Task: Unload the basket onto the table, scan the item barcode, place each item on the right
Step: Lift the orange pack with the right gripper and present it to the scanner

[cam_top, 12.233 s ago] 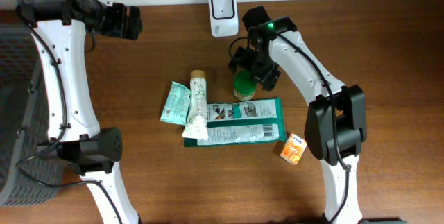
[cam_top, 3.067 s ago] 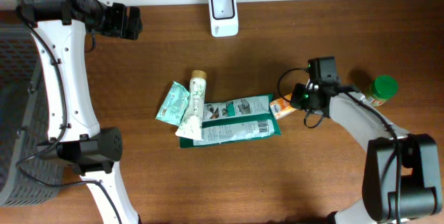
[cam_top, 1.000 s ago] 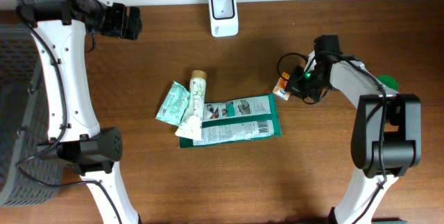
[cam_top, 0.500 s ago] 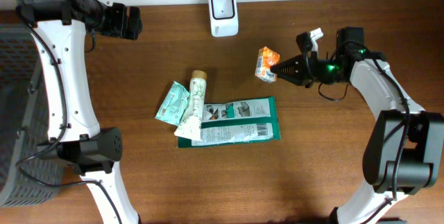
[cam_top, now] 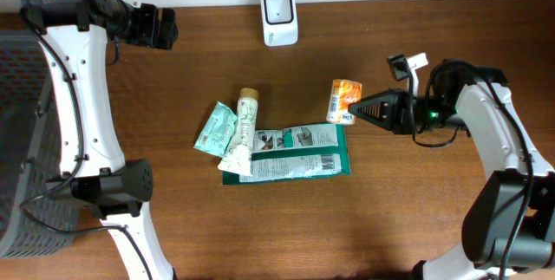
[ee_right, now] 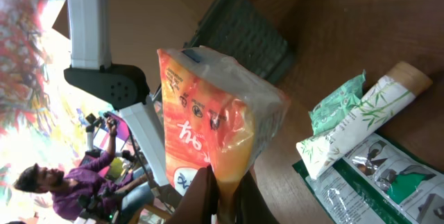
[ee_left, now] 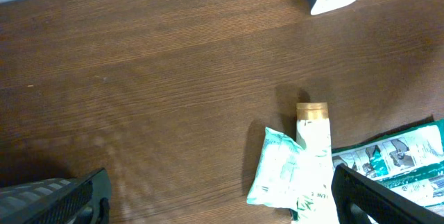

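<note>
The brown wooden tabletop [cam_top: 217, 228] carries goods near its middle; the left hand [cam_top: 163, 29] hangs released over the far left corner, out of the way. Largest is a long flat green foil packet [cam_top: 290, 152], its left end overlapped by a white bamboo-print tube with a gold cap [cam_top: 246, 124], a mint-green sachet [cam_top: 219, 128] beside that. A white boxy scanner [cam_top: 279, 6] sits at the far edge's middle. The right hand [cam_top: 357, 111] is clenched on one end of a small orange pouch [cam_top: 343, 101], leaving its printed faces bare, likely so the barcode can be turned to the scanner.
</note>
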